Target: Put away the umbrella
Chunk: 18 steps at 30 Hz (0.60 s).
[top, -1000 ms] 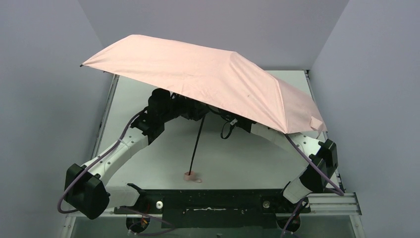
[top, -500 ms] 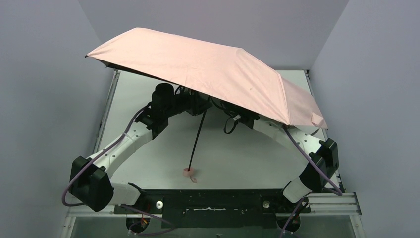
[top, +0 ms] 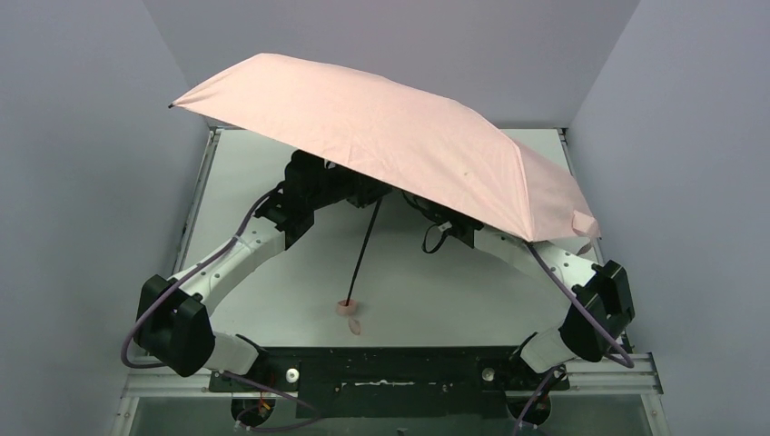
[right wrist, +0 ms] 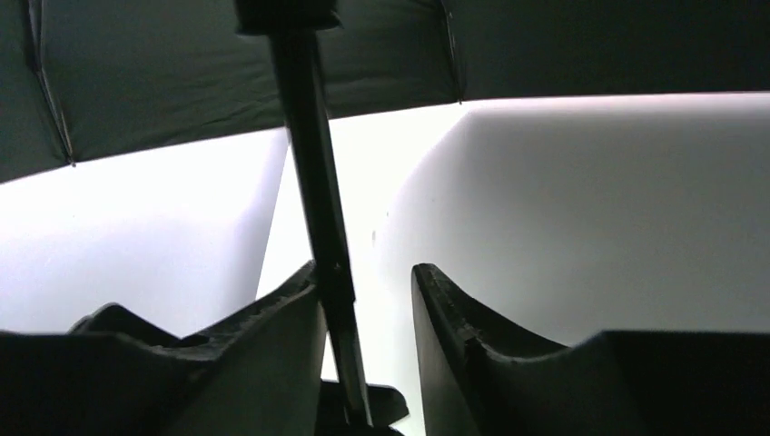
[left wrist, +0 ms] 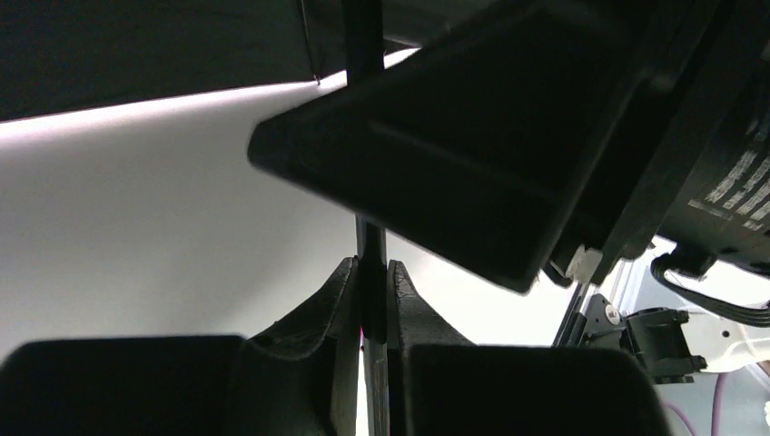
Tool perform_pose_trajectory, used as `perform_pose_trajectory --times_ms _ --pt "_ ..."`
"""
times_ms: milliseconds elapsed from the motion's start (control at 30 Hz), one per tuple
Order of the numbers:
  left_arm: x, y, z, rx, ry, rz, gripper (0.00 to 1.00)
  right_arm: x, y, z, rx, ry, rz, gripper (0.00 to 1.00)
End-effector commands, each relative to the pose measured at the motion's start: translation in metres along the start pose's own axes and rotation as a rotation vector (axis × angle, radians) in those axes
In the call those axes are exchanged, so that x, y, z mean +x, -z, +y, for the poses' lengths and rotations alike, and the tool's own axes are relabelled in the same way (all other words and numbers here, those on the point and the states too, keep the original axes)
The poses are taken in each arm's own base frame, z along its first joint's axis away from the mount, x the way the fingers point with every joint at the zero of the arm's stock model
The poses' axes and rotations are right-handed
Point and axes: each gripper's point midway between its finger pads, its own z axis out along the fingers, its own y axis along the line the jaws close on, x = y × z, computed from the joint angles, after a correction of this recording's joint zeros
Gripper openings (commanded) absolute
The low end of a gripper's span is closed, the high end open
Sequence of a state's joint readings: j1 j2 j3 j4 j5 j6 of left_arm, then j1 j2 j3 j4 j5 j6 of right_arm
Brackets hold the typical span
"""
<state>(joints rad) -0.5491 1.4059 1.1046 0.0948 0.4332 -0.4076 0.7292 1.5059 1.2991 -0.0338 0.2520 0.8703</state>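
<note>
Left gripper (left wrist: 372, 295) pinched on the shaft (left wrist: 371, 250) of the open umbrella (top: 472, 173).
The shaft was clamped between the 2 pressed-together fingers of the left gripper. The right gripper (right wrist: 366, 291) was spread, with the shaft laid against 1 finger and a gap left to the other. In the top view both grippers were hidden under the pink canopy (top: 363, 118), which was tilted over the table (top: 272, 300) and raised highest toward the far left corner. The pink handle (top: 346, 306) was rested on the table near the middle of the near edge.
</note>
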Motion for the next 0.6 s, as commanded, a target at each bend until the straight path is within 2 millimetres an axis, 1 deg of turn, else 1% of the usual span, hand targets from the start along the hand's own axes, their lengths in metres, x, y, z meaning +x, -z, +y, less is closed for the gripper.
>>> perform_pose_trajectory --times_ms 0,100,233,300,400,433,500,567 --pt "-0.025 0.002 -0.007 0.027 -0.059 -0.063 0.00 -0.023 0.020 -0.003 -0.035 -0.090 -0.055 0.45" --pt "-0.022 0.002 -0.006 0.028 -0.063 -0.049 0.00 -0.019 0.027 -0.012 -0.058 -0.059 -0.061 0.56" --pt "-0.024 0.002 -0.006 0.028 -0.063 -0.047 0.00 -0.022 0.037 -0.015 -0.150 -0.044 -0.137 0.67" --pt "-0.024 0.002 -0.008 0.036 -0.064 -0.044 0.00 -0.023 0.039 -0.016 -0.198 -0.018 -0.188 0.70" --pt "-0.025 0.003 -0.008 0.038 -0.066 -0.045 0.00 -0.036 0.044 -0.011 -0.264 -0.023 -0.286 0.77" --pt "-0.025 0.003 -0.008 0.038 -0.065 -0.044 0.00 -0.044 0.046 -0.005 -0.299 -0.025 -0.324 0.78" --pt "-0.024 0.002 -0.008 0.038 -0.061 -0.041 0.00 -0.049 0.046 0.003 -0.326 0.006 -0.339 0.79" --pt "-0.024 0.002 -0.008 0.038 -0.058 -0.044 0.00 -0.049 0.041 0.011 -0.346 0.059 -0.331 0.79"
